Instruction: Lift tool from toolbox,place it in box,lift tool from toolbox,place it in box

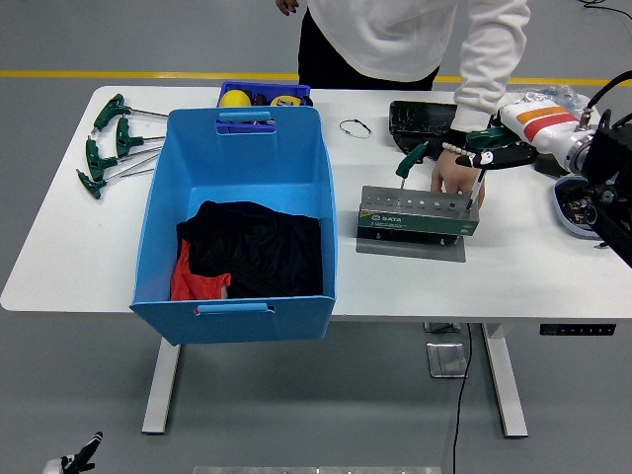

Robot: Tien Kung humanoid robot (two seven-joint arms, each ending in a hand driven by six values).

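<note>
White "SATA" brand lettering, front face of green tool holder [419,220], smaller print possibly beside it, unreadable

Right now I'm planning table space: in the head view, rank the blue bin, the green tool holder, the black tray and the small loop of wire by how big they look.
1. Blue bin, by far the largest.
2. Green tool holder.
3. Black tray, though a sleeve hides part of it and it sits farther back, so 2 and 3 are unsure.
4. Loop of wire, the smallest.
</note>
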